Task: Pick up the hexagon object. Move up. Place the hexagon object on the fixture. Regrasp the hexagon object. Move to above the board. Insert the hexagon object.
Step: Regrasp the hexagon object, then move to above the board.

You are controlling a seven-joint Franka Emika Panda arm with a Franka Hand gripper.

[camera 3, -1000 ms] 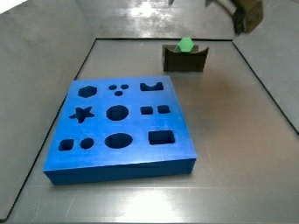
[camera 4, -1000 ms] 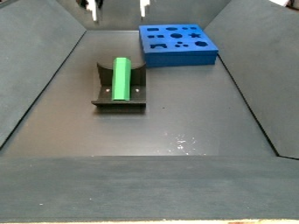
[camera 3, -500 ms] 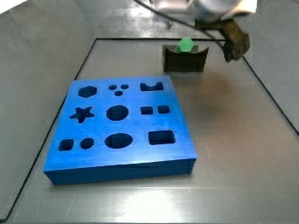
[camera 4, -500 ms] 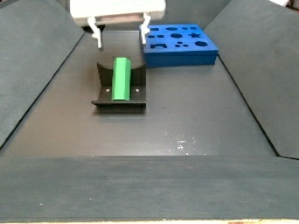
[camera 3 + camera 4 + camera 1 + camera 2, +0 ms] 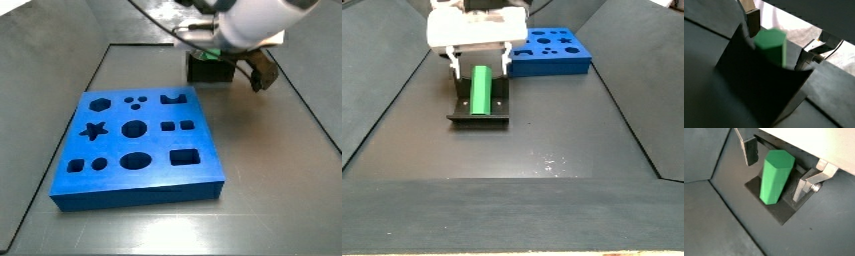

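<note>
The green hexagon object (image 5: 773, 177) lies in the notch of the dark fixture (image 5: 784, 214); it shows in both wrist views (image 5: 772, 44) and in a side view (image 5: 480, 87). My gripper (image 5: 776, 170) is open and straddles the peg's upper end, one silver finger (image 5: 749, 150) on each side, with a gap to the peg on both sides. In a side view the gripper (image 5: 477, 68) hangs over the fixture's (image 5: 477, 113) far end. In a side view the arm (image 5: 241, 25) hides most of the peg and the top of the fixture (image 5: 207, 67). The blue board (image 5: 136, 145) lies apart.
Dark sloping walls (image 5: 382, 90) enclose the floor on both sides. The board in a side view (image 5: 545, 50) sits at the far end, right of the fixture.
The gripper has come down from above onto the fixture and now has its open fingers on either side of the green peg. The peg has not moved.
</note>
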